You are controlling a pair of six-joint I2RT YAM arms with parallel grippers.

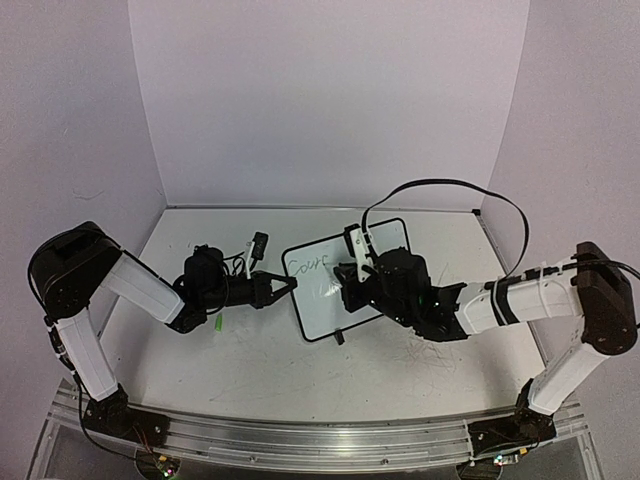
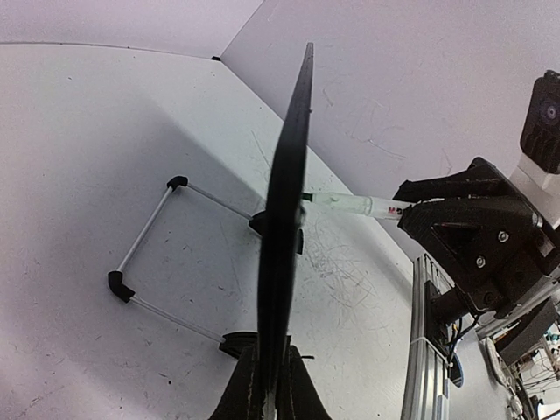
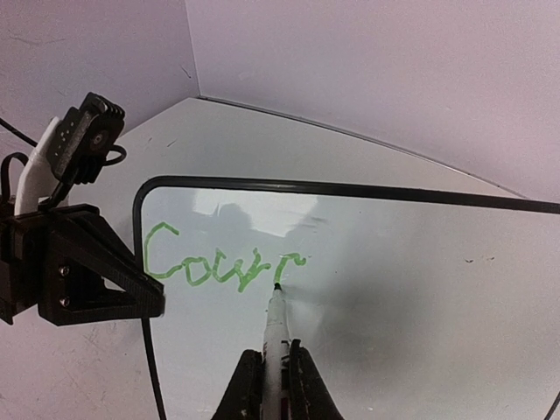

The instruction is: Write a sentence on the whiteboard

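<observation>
Whiteboard glossy white w/ black plastic frame; tabletop matt, scuffed; front rail brushed metal.

Written in green by hand on the whiteboard: one line of the sentence. Reads "Cour", followed by one more stroke shaped much like a second "r". Starts just beside the left end effector, which is clamped on the board's edge. Runs across to a spot directly ahead of the right end effector. Ends right at the tip of the marker gripped there. Shows from the top camera as the same green word between the two end effectors, small there but still readable. Also a small dark and red print on the marker barrel in the left wrist view, too blurred to read.
</observation>
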